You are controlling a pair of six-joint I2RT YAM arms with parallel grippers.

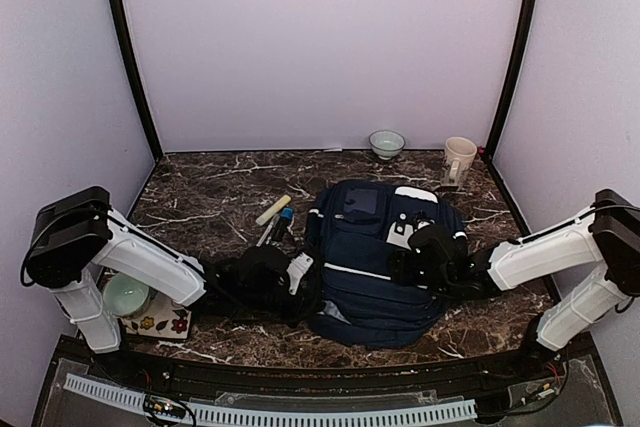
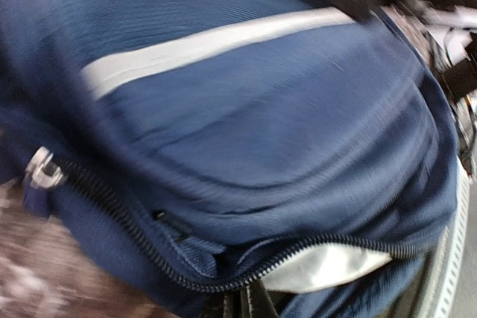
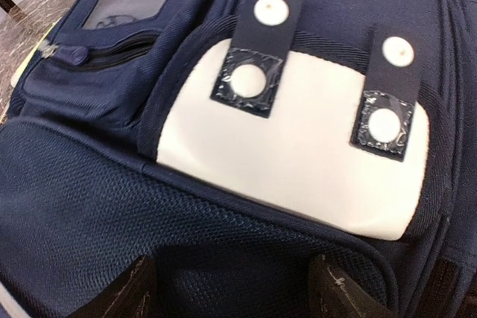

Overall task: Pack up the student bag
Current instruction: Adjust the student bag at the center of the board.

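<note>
The dark marble table point(image 1: 200, 187) carries the student bag point(image 1: 375, 277), lying flat at its middle between the arms; the left gripper point(image 2: 242, 304) is closed tight at the bag's open zipper edge, though whether it pinches fabric is hidden; the right gripper point(image 3: 231, 288) is spread wide over the front mesh; a mug point(image 1: 459, 159) and a bowl point(image 1: 387, 143) stand behind.

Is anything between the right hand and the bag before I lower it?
Nothing visible. The right hand is open directly over the mesh front of the bag, just below the white pocket flap, with no item between them.
</note>
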